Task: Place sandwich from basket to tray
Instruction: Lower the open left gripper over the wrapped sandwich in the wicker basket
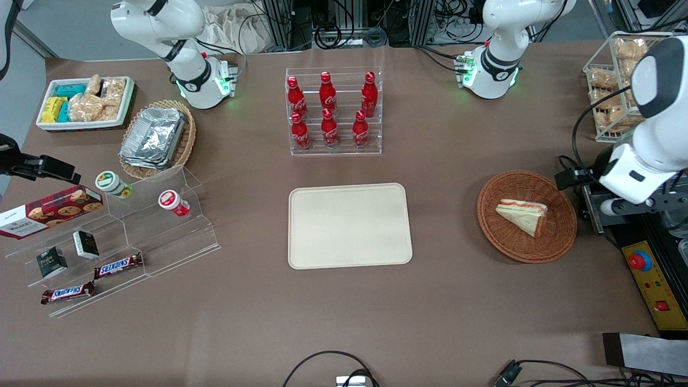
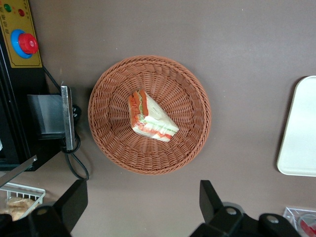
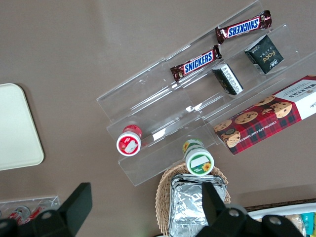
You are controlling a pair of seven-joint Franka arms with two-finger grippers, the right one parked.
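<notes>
I have the sandwich (image 2: 150, 117) lying on its side in the middle of the round basket (image 2: 106, 84); nothing has hold of it yet. My gripper (image 2: 140, 205) hangs above the table just beside the basket's rim, its two dark fingers (image 2: 74, 200) spread wide with nothing between them; in the front view the fingers show beside the arm's white body.

I judge the sandwich light and soft; white bread dents under any real squeeze, and the layered orange-red and pale filling could slide out if I pinch across the cut face; I would close gently on the two flat bread faces, near the thick end of the wedge, so the layers are pressed together rather than sheared apart. Since it lies flat, one face rests on the weave, and getting a finger under it looks awkward.

The basket is reddish-brown wicker, shallow, ribbed and rough, so the bread may catch on it; I expect the basket itself to shift easily if nudged. The tray (image 1: 349, 224) is smooth cream plastic, rectangular with rounded corners and a low rim, bare, lying well apart from the basket toward the middle of the brown table (image 1: 344, 322).
</notes>
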